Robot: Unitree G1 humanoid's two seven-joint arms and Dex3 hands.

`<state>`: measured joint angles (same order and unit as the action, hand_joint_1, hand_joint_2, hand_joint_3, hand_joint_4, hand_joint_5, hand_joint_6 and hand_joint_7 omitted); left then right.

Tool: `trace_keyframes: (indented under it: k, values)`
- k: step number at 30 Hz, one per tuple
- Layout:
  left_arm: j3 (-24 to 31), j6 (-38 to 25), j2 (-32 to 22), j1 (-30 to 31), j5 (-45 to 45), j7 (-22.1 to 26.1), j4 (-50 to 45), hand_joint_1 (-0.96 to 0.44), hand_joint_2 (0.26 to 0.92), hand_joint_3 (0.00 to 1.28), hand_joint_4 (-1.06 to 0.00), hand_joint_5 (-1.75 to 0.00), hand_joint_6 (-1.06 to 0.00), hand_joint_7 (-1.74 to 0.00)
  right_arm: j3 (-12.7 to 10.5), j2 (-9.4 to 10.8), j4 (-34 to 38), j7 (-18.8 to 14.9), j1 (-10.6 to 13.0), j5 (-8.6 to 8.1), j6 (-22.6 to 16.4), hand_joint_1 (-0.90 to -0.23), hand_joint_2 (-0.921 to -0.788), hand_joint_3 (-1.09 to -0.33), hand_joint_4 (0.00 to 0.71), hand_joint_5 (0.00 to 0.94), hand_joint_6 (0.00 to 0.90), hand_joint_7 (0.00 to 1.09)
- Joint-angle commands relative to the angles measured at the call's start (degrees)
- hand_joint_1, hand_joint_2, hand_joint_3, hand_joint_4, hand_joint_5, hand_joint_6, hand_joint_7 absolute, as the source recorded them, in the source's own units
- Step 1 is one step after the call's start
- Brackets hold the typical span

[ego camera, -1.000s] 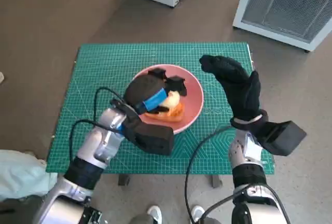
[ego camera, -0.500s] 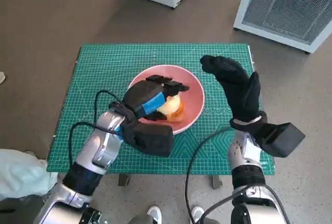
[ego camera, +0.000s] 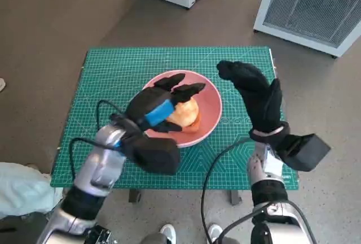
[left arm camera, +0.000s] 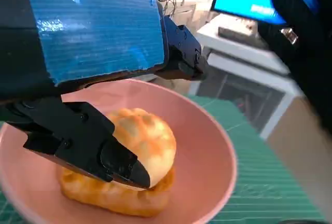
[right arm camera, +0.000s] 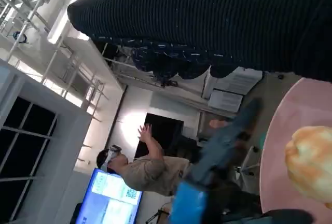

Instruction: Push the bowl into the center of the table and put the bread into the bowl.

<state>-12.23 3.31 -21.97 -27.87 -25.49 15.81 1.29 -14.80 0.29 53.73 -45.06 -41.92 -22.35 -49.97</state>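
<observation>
Pink bowl (ego camera: 210,108) sits near middle of green mat (ego camera: 113,69) on table. Bread (ego camera: 185,113), golden bun, lies inside bowl, resting on another piece of bread. Left hand (ego camera: 159,104) hovers just above bread, fingers (left arm camera: 88,141) spread apart, holding nothing. Right hand (ego camera: 255,94) raised upright beside bowl's right rim, fingers apart, holding nothing. Right wrist view shows person (right arm camera: 137,169) in background with raised hand, beside blue screen (right arm camera: 111,195).
</observation>
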Motion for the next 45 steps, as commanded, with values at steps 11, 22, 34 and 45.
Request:
trace_keyframes:
  k: [11,22,34,45]
  values:
    - [14.74,18.63,2.51,6.37,27.16,2.01,3.84,-0.32,0.858,0.04,-0.14,0.00,-0.32,0.00,0.44,0.09,-2.26,0.58,1.47,-0.27,1.89,-0.723,-0.921,-0.741,0.210,0.002,-0.001,0.54]
    - [21.14,29.59,10.54,4.77,43.17,4.27,12.62,-0.59,0.920,0.28,-0.14,-0.01,-0.28,-0.02,0.96,0.06,-4.89,3.13,0.09,0.44,3.05,-0.716,-0.921,-0.743,0.218,0.005,-0.001,0.55]
    - [21.19,29.65,10.18,5.88,40.92,4.31,10.31,-0.65,0.921,0.32,-0.17,-0.03,-0.28,-0.04,2.06,-0.17,-5.10,6.70,-1.47,2.11,2.45,-0.710,-0.921,-0.744,0.229,0.007,-0.001,0.60]
    - [21.21,29.81,10.69,5.46,39.98,3.30,9.64,-0.67,0.921,0.32,-0.18,-0.02,-0.27,-0.04,2.87,-0.68,-5.20,9.52,-1.92,4.58,1.12,-0.705,-0.921,-0.747,0.217,0.000,-0.001,0.59]
